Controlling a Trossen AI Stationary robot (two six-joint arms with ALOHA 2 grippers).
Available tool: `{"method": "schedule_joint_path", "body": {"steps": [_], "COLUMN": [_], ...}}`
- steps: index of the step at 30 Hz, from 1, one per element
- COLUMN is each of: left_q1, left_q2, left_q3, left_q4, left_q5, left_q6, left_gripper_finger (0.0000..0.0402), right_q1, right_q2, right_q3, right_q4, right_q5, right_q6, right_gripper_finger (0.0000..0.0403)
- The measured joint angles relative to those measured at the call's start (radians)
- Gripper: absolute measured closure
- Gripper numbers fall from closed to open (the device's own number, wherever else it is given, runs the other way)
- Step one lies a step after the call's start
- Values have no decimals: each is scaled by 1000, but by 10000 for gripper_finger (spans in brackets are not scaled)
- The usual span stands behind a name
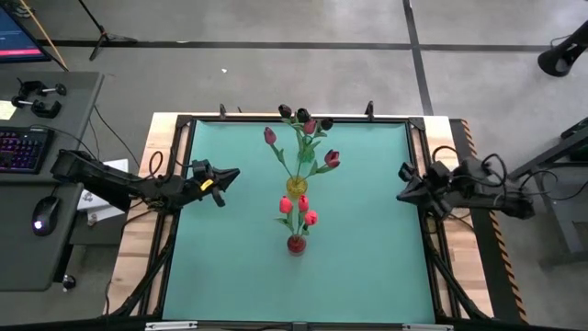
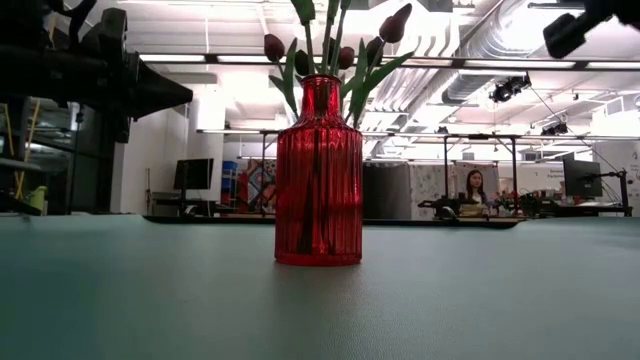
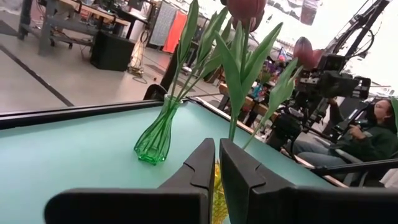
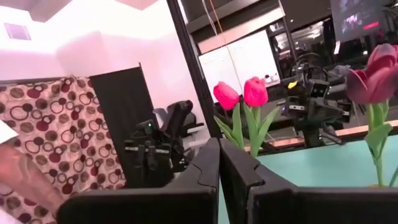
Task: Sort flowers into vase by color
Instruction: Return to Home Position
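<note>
Three vases stand in a row down the table's middle. The red vase (image 1: 296, 244) (image 2: 318, 175) is nearest and holds bright red-pink tulips (image 1: 302, 204) (image 4: 242, 93). The yellow vase (image 1: 296, 184) holds crimson tulips (image 1: 332, 158). The green vase (image 3: 155, 140) is farthest and holds near-black tulips (image 1: 301, 115). All stems stick down into the vase necks. My left gripper (image 1: 231, 175) (image 3: 217, 165) hovers shut at the table's left side, pointing at the vases. My right gripper (image 1: 402, 195) (image 4: 219, 165) hovers shut at the right side. Neither holds anything.
The teal mat (image 1: 230, 257) has bare room left and right of the vase row. A black frame (image 1: 184, 124) edges the table. A desk with keyboard (image 1: 23, 147) and mouse stands left of the table. A person (image 2: 475, 190) sits in the room beyond.
</note>
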Motion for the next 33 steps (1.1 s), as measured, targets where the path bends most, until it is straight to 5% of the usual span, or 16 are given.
{"method": "schedule_joint_path", "body": {"steps": [6, 20, 33], "left_q1": [0, 0, 0], "left_q2": [0, 0, 1], "left_q3": [0, 0, 0], "left_q4": [0, -2, -2], "left_q5": [0, 0, 0], "left_q6": [0, 0, 0], "left_gripper_finger": [389, 389, 389], "right_q1": [28, 163, 76], "right_q2": [-17, -18, -17], "right_q3": [-76, -188, -266], "right_q4": [73, 145, 56], "right_q5": [7, 235, 253], "right_q6": [-1, -166, -268], "right_gripper_finger": [403, 403, 403]}}
